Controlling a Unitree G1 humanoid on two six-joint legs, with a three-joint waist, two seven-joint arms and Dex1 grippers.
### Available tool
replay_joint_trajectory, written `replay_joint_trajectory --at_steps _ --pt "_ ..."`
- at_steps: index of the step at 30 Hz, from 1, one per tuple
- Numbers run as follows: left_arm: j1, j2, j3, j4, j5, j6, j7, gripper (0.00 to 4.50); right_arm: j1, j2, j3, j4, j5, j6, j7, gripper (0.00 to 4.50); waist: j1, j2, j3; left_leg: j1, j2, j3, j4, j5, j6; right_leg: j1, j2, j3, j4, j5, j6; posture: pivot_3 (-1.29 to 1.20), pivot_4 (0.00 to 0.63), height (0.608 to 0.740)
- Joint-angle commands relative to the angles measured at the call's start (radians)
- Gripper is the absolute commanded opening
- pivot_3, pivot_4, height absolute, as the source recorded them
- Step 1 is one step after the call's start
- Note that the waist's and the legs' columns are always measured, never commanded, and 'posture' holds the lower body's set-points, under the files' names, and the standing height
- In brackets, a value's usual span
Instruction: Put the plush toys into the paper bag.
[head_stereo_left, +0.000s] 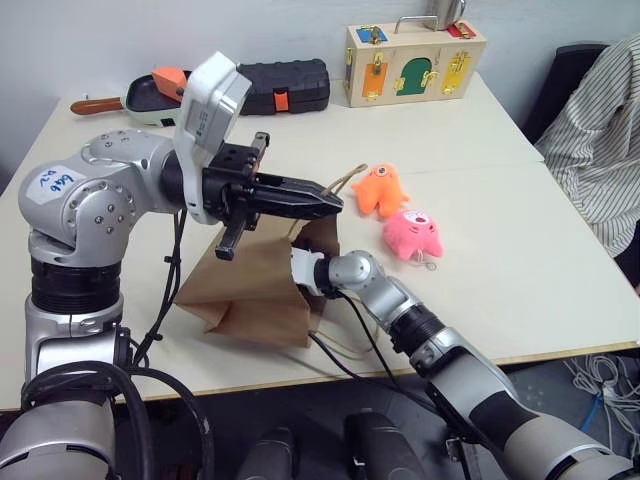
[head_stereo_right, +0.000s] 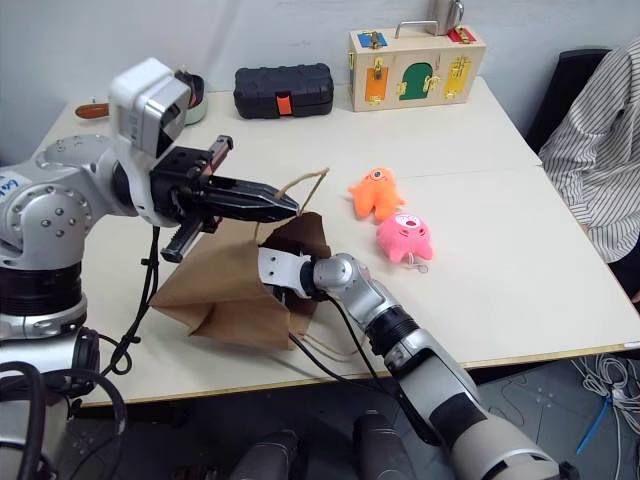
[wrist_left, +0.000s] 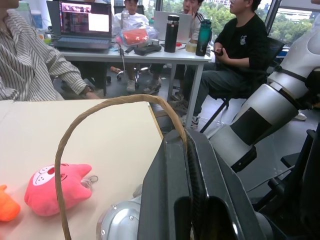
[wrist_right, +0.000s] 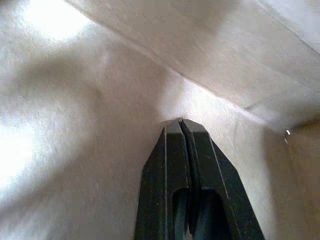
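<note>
The paper bag (head_stereo_left: 255, 285) lies slumped on the near part of the tabletop (head_stereo_left: 520, 270), its mouth turned toward the toys and partly lifted. I see one beige cord handle (wrist_left: 90, 130) raised in a loop; my left gripper (head_stereo_left: 325, 200) has its black fingers pressed together on that cord, holding it up above the bag. A second cord loop (head_stereo_left: 335, 345) trails from the bag toward the tabletop's near edge.

My right gripper (wrist_right: 181, 125) is pushed into the bag's mouth; in the right wrist view its two fingers meet tip to tip with nothing between them, brown paper on all sides. From the head camera, the right forearm (head_stereo_left: 400, 305) enters the opening from the near right.

The two plush toys are outside the bag, on the tabletop beyond its mouth. The orange plush toy (head_stereo_left: 380, 189) sits farther from me; the pink plush toy (head_stereo_left: 412, 233), with its white face patch, lies just beside it on the nearer side. Neither is touched by a gripper.

At the tabletop's far edge stand a wooden latch box (head_stereo_left: 413, 62), a black case (head_stereo_left: 283, 86) and a pan with a wooden handle (head_stereo_left: 130, 98). A person in a striped shirt (head_stereo_left: 600, 130) sits at the right.
</note>
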Motion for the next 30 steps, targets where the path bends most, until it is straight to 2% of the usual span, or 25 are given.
replay_joint_trajectory --at_steps 1,7,10,14,19,24,29,30 --pt "-0.065 -0.003 0.026 0.017 -0.015 -0.003 0.005 0.0 0.04 -0.044 0.016 0.023 -0.052 0.029 -0.002 0.02 -0.001 0.0 0.0 0.0 0.0 0.0 0.0 0.0 0.0 0.0 0.0 0.0 0.0 0.0 0.0 0.0 0.15 0.74" --pt "-0.108 0.028 -0.006 0.04 -0.005 -0.002 -0.068 0.0 0.04 -0.069 0.034 -0.002 -0.09 -0.019 -0.021 0.02 -0.003 0.0 0.0 0.0 0.0 0.0 -0.001 0.0 0.0 -0.001 0.0 0.0 0.0 0.0 0.0 0.0 0.15 0.74" --pt "-0.068 0.035 -0.046 0.009 0.039 -0.044 -0.087 0.0 0.03 -0.095 0.03 -0.019 -0.122 -0.045 -0.07 0.02 -0.003 0.0 0.0 0.0 0.0 0.0 -0.001 0.0 0.0 -0.001 0.0 0.0 0.0 0.0 0.0 0.0 0.15 0.74" --pt "0.002 0.038 -0.077 -0.011 0.098 -0.116 -0.095 0.0 0.079 -0.115 -0.026 -0.149 -0.034 -0.01 -0.018 0.02 -0.001 0.0 0.0 0.0 0.0 0.0 -0.001 0.0 0.0 -0.001 0.0 0.0 0.0 0.0 0.0 0.0 0.15 0.74" --pt "0.046 0.024 -0.068 -0.005 0.102 -0.125 -0.074 0.0 0.209 -0.168 -0.108 -0.552 0.195 0.172 0.155 0.02 -0.006 0.0 0.0 -0.003 0.0 0.0 -0.002 0.0 0.0 -0.004 0.001 0.001 -0.002 0.0 0.0 0.0 0.15 0.74" --pt "0.079 0.026 -0.072 -0.021 0.099 -0.129 -0.079 0.0 0.302 -0.276 -0.194 -0.811 0.269 0.371 0.152 0.02 -0.003 0.001 0.001 -0.003 0.001 0.0 -0.006 0.0 0.0 -0.006 0.002 0.001 -0.002 0.0 0.0 0.0 0.15 0.74" --pt "0.078 0.037 -0.063 -0.025 0.084 -0.107 -0.084 0.0 0.41 -0.405 -0.375 -1.019 0.381 0.587 0.121 0.02 0.021 0.001 0.001 -0.003 0.001 0.0 -0.006 0.0 0.0 -0.005 0.001 0.003 -0.004 0.0 0.0 0.0 0.15 0.74" --pt "0.078 0.041 -0.061 -0.024 0.082 -0.103 -0.086 0.0 0.427 -0.426 -0.404 -1.042 0.396 0.617 0.111 0.39 0.024 0.001 0.001 -0.003 0.001 0.0 -0.006 0.0 0.0 -0.005 0.001 0.003 -0.004 0.0 0.0 0.0 0.15 0.74"
